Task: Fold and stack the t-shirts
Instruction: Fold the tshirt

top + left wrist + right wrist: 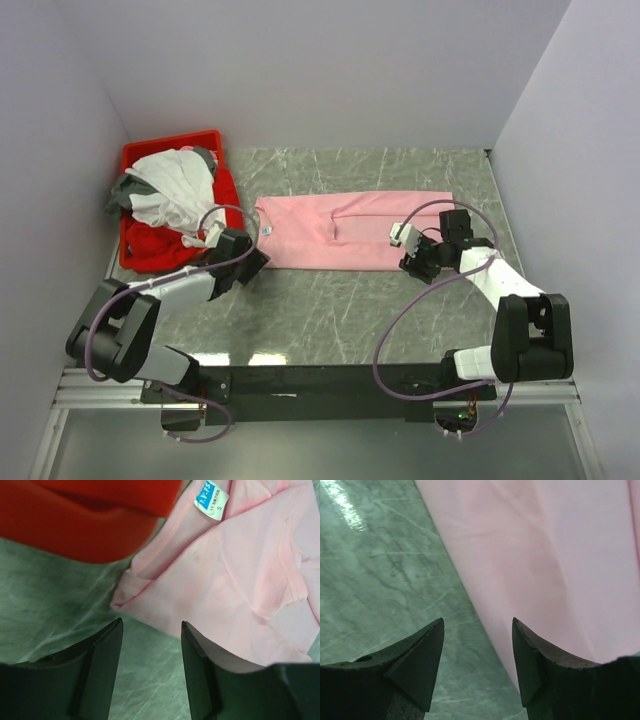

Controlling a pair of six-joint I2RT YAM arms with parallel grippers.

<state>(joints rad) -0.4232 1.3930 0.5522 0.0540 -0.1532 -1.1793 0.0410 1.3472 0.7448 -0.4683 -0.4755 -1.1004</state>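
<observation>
A light pink t-shirt (350, 232) lies folded into a long strip across the middle of the table, its blue neck label (211, 499) at the left end. My left gripper (250, 262) hovers at that end's near corner, open, with bare table between the fingers (151, 622). My right gripper (418, 262) is at the strip's right near edge, open (477, 621). The pink edge (485, 625) runs through its gap and is not pinched. White (175, 185), grey (205, 155) and red (155, 245) t-shirts are piled in the bin.
A rigid red plastic bin (135, 160) stands at the back left, its corner (90, 525) close to my left fingers. Pale walls close off the left, back and right of the green marbled table (330, 310).
</observation>
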